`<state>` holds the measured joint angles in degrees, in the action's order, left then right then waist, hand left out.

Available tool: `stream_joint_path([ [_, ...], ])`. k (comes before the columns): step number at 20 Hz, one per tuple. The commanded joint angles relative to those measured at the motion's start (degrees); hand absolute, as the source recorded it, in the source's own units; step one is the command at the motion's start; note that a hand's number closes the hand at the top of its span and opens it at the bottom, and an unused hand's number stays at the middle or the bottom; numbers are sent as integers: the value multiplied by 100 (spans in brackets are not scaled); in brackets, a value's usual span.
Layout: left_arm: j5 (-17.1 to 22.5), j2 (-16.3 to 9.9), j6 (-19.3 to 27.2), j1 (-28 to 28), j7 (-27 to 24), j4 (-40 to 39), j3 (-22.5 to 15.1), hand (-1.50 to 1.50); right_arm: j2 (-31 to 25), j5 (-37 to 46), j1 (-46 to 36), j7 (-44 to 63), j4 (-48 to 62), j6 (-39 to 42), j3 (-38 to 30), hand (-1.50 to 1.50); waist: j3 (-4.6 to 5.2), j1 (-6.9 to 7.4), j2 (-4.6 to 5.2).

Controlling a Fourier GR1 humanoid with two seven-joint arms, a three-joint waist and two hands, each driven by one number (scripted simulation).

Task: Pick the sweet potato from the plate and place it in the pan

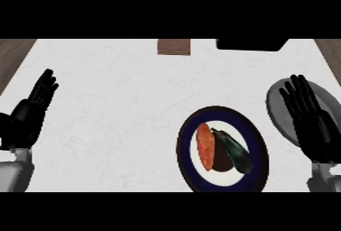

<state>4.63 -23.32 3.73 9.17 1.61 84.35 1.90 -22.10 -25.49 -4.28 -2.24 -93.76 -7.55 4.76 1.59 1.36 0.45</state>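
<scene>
A: How far along is the job?

B: Nothing is done yet, I'd judge. The sweet potato (205, 146) lies on the plate (189, 173), at about five o'clock from the counter's middle. The pan (278, 101) sits at three o'clock, just beside the plate, and I see nothing inside it.

A: And the hands?

B: The right hand (307, 119) hangs over the pan with its fingers straight and slightly spread, holding nothing. The left hand (30, 110) rests at nine o'clock near the edge, fingers up and relaxed, also holding nothing.

A: So the reach, the grasp, the carry and the drop are all left?

B: Yes, all of it.

A: What do the things look like?

B: The sweet potato is a long orange spindle with a rough, mottled skin. Touching it on the three o'clock side is a dark, glossy eggplant (233, 151), long and tapered. The plate is white with a dark blue rim. The pan is a smooth grey round. The counter (120, 117) looks like pale, faintly veined stone.
</scene>
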Motion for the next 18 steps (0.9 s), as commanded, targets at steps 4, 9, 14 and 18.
stream_joint_path([
  [4, 109, 371, 99, 264, -123, 24, -65, 0, -102, -4, -705, -217, 577, 2097, 1308, 150, -179, 281, 81],
  [9, 177, 709, 245, 346, 112, -59, -173, 0, -223, 1639, -743, -2038, 1170, 2270, 1617, -150, -180, -23, -5],
  [14, 66, 794, 503, 497, 301, -82, -124, 0, -991, 2089, -597, -3531, 1799, 2059, 735, -150, -173, -137, -26],
  [18, -27, 1025, 517, 219, -232, -297, -175, 0, -1871, 2058, -995, -3402, 1760, 2923, 517, -150, -155, -146, -34],
])
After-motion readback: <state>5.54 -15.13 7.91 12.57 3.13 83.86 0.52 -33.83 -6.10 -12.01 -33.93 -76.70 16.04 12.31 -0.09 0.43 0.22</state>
